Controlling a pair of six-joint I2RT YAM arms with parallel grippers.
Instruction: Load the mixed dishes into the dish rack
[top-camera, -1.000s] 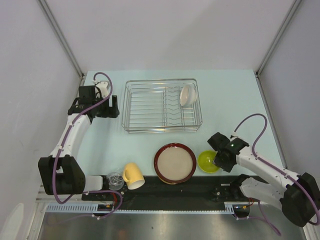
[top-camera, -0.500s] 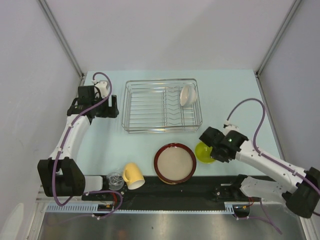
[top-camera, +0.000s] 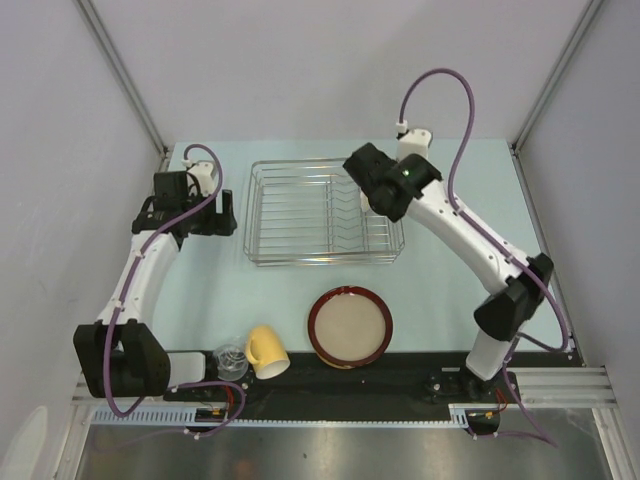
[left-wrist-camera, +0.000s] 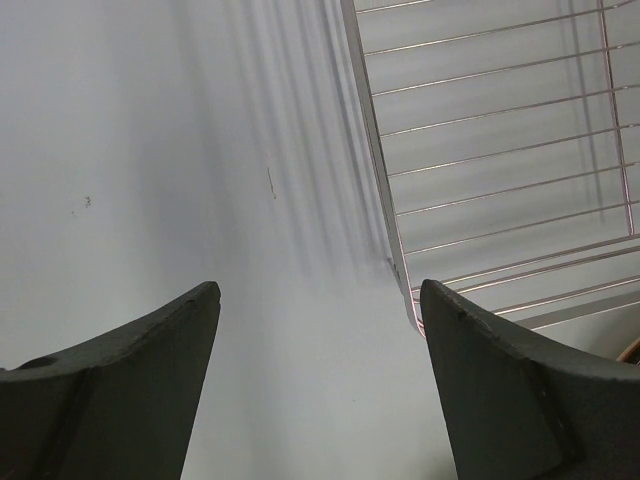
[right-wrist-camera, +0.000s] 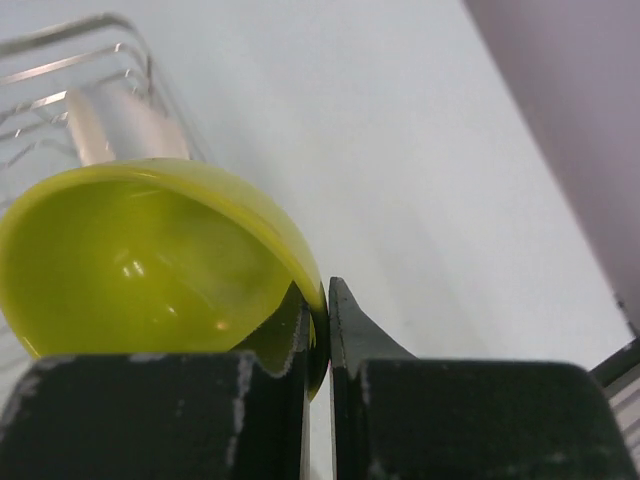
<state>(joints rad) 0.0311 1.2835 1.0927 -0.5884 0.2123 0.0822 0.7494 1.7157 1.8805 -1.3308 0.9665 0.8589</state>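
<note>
One glossy lime-green round bowl (right-wrist-camera: 150, 260), likely light, rigid, slippery: right gripper (right-wrist-camera: 318, 300) clamps its thin rim; left gripper (left-wrist-camera: 320, 300) stands open

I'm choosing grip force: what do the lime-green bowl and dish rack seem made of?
The lime-green bowl: likely glossy plastic or melamine, given its uniform saturated colour, thin rim and soft highlights; glazed ceramic is possible. The dish rack: metal wire, probably chromed or stainless, judging by thin shiny silver rods.
</note>
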